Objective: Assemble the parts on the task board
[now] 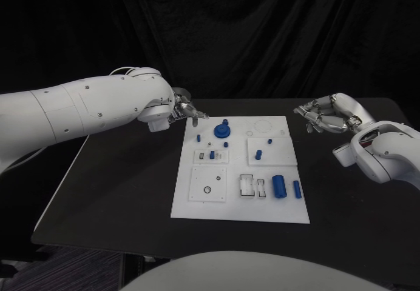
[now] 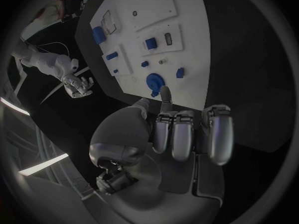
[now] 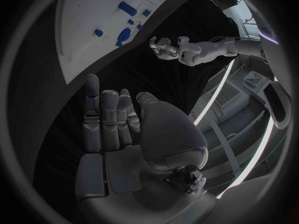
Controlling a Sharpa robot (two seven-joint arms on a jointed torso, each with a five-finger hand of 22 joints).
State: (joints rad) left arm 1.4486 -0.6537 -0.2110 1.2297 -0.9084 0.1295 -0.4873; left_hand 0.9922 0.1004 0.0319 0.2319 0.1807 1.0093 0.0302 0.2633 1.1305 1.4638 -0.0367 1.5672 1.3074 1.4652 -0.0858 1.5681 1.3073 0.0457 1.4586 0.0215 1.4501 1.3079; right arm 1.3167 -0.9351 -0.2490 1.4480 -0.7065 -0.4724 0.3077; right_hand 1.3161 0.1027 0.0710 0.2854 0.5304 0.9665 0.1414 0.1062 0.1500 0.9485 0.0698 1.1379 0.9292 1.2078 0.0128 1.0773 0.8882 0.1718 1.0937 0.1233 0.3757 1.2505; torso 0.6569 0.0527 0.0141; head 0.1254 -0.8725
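Little looks assembled: blue parts (image 1: 279, 185) lie loose on the white board (image 1: 241, 209), while the left hand (image 1: 184, 111) and right hand (image 1: 322, 116) hover at upper left and upper right, fingers apart, empty.

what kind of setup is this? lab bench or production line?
Most likely a robotics lab test bench, not a line. A white task board with small blue parts lies on a black table against a black backdrop, with the left hand and right hand both empty beside it.
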